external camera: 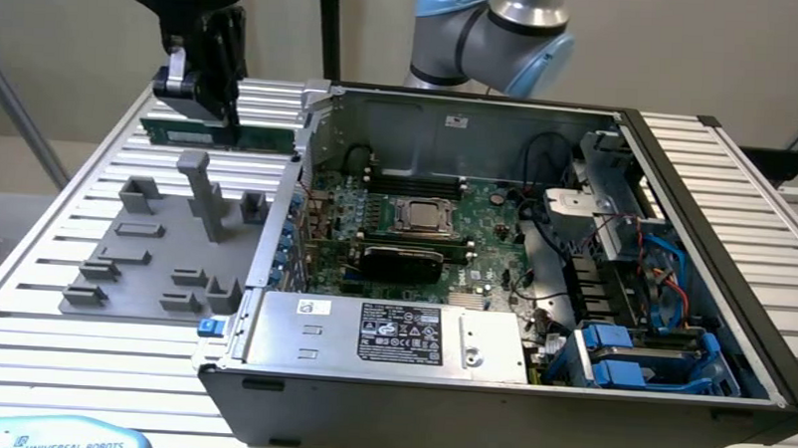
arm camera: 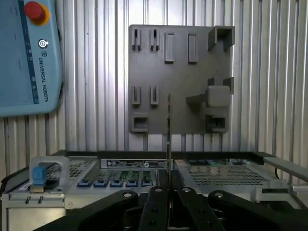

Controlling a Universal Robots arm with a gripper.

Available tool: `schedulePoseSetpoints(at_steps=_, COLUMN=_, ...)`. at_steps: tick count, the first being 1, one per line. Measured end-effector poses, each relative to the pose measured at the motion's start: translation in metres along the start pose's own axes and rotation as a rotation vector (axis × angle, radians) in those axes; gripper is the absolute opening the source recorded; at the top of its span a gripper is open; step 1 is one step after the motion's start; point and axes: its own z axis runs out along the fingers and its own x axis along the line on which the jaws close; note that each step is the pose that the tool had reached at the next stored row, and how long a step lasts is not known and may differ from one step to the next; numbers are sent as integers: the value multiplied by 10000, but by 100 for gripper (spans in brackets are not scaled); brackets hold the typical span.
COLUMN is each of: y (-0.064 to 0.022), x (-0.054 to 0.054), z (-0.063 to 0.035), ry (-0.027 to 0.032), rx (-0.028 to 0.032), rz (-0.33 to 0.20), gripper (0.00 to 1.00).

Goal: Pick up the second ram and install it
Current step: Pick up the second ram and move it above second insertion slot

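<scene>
Pincer (external camera: 212, 108) is gripping the ram (external camera: 267, 138), fingers (arm camera: 154, 211) narrowed onto its flat faces around mid-length. Ram is hanging level and lengthwise, lifted off the bench (external camera: 31, 291), above the far side of the grey fixture (external camera: 146, 265) and just outside the open case (external camera: 499, 407) wall. From the wrist view the ram (arm camera: 169, 125) is showing edge-on, a thin line running out from between the fingers and crossing the fixture (arm camera: 178, 62). Pendant (external camera: 46, 439) is lying at the bench's near edge.
</scene>
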Motion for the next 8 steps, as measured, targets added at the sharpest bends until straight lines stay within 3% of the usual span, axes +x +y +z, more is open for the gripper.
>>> schedulePoseSetpoints(at_steps=8, y=-357, x=-25, z=-6, ry=-1, rx=19, rz=0, gripper=14)
